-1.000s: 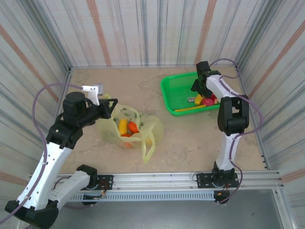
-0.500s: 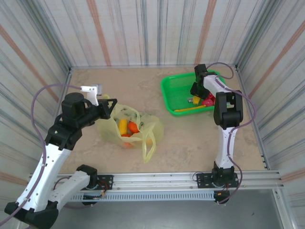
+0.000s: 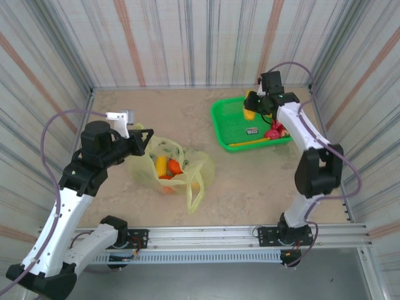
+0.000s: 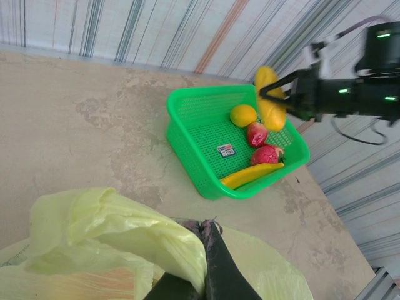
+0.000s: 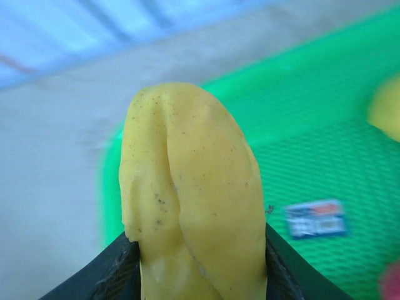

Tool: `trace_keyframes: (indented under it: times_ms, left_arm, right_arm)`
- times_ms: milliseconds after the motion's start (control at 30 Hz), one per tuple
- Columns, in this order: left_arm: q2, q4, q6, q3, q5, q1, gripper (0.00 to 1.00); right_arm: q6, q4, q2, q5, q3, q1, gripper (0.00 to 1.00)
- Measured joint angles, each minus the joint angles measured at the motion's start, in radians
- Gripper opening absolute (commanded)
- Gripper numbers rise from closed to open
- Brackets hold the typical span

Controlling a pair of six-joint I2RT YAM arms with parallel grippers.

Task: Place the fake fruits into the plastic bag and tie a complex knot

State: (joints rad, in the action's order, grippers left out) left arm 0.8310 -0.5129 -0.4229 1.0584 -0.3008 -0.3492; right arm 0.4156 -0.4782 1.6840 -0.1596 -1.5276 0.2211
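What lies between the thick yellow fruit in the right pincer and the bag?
Nothing visible. The thick yellow fruit in the right pincer hangs over the basket; bare table runs to the bag, whose rim the left pincer holds.

held fruit [image 5: 194, 206]: yellow, speckled, upright in my right gripper [image 3: 250, 110], above the basket's [image 3: 216, 125] far side
basket fruits: lemon [image 4: 243, 115], three red fruits, long banana [image 4: 250, 175] along the near edge
bag [image 3: 199, 164]: pale yellow-green, crumpled, on the worktop's [image 3: 250, 181] left half, rim pinched in my left gripper [image 3: 147, 139]
bagged fruits: yellow one [image 3: 161, 165], orange one [image 3: 174, 167]
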Motion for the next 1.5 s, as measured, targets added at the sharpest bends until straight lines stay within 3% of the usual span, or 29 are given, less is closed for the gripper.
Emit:
trace_keyframes:
  times_ms: [133,267,467,600,1133,1333,1500]
  left_arm:
    - [0.005,0.0,0.0,0.001,0.005,0.0,0.0]
    - [0.013,0.0,0.0,0.004,0.007,0.0,0.0]
    - [0.023,0.0,0.0,0.01,0.008,0.0,0.0]
    - [0.023,0.0,0.0,0.01,0.007,0.0,0.0]
    - [0.003,-0.015,-0.001,0.017,0.014,0.0,0.0]
    - [-0.001,-0.015,-0.001,0.018,0.014,0.0,0.0]
    - [-0.001,-0.015,-0.001,0.019,0.014,0.0,0.0]
  right_arm:
    - [-0.037,0.159,-0.191,-0.193,0.116,0.092,0.44]
    - [-0.072,0.27,-0.288,-0.332,0.222,0.241,0.45]
    - [-0.096,0.354,-0.294,-0.433,0.292,0.446,0.45]
    - [-0.111,0.395,-0.256,-0.459,0.292,0.533,0.45]
    - [-0.087,0.518,-0.038,-0.445,0.316,0.683,0.46]
    - [-0.087,0.517,0.006,-0.414,0.329,0.685,0.62]
    - [-0.1,0.484,0.01,-0.381,0.329,0.688,0.65]
